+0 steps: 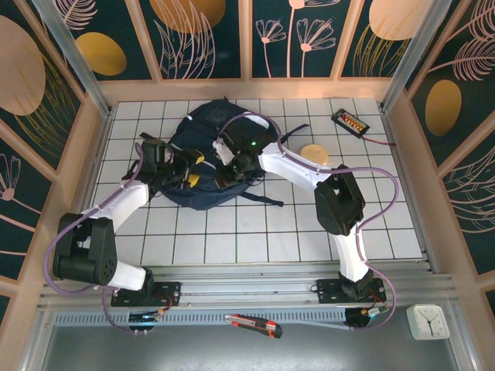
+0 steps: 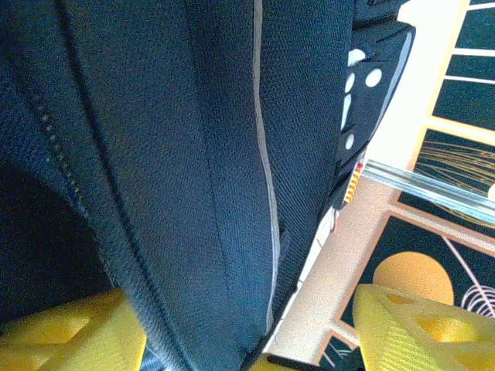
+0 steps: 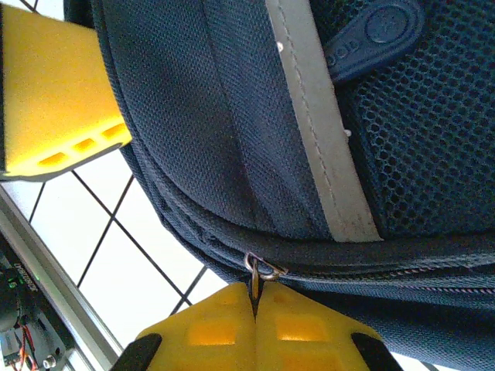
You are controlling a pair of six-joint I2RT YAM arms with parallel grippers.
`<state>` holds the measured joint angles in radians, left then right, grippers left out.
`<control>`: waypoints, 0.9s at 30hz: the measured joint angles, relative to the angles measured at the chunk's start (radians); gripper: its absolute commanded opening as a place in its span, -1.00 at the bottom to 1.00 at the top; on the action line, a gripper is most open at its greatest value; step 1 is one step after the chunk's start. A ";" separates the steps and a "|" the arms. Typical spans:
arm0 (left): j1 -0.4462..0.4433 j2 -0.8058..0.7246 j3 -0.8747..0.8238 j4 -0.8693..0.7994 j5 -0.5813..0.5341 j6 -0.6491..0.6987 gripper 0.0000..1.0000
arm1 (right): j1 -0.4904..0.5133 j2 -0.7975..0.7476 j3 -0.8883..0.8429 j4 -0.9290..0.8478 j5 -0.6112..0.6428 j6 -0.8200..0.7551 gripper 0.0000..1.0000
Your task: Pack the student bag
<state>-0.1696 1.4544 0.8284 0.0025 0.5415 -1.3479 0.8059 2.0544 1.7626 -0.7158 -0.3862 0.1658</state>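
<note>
The place is a robotics lab cell, not a lived-in room. A white gridded worktop (image 1: 232, 247) lies under the left end effector (image 1: 196, 170) and the right end effector (image 1: 232, 174). Beyond them it is boxed in by aluminium posts (image 1: 73, 58) and printed wall panels (image 1: 302, 35). Behind both end effectors, the arms' bases are bolted to a metal rail (image 1: 247, 290), with purple cables (image 1: 52, 251) looping free. Far to the right of the right end effector lies a small wired electronic unit (image 1: 349, 121).
</note>
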 measured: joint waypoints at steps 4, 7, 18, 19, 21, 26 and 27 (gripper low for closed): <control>0.000 0.032 0.000 0.006 0.002 -0.002 0.10 | 0.001 0.000 0.000 0.000 0.004 0.000 -1.00; 0.000 0.046 -0.001 0.007 0.004 -0.003 -0.36 | 0.001 0.000 0.000 0.000 0.012 0.000 -1.00; 0.000 0.063 -0.010 0.013 0.006 0.012 -1.00 | -0.005 0.006 -0.001 0.000 0.040 0.000 -1.00; 0.000 0.063 -0.010 0.013 0.006 0.016 -1.00 | -0.008 0.006 -0.005 0.000 0.039 -0.001 -1.00; 0.000 0.063 -0.010 0.012 0.007 0.022 -1.00 | -0.020 0.002 -0.021 0.001 0.038 -0.004 -1.00; -0.003 0.063 -0.010 0.012 0.011 0.031 -1.00 | -0.090 -0.025 -0.084 0.017 0.028 -0.029 -1.00; -0.006 0.063 -0.010 0.013 0.016 0.032 -1.00 | -0.111 -0.032 -0.093 0.024 0.022 -0.038 -1.00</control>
<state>-0.1761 1.5177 0.8188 0.0151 0.5571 -1.3159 0.6949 2.0220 1.6695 -0.6914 -0.3641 0.1280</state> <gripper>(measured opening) 0.062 0.051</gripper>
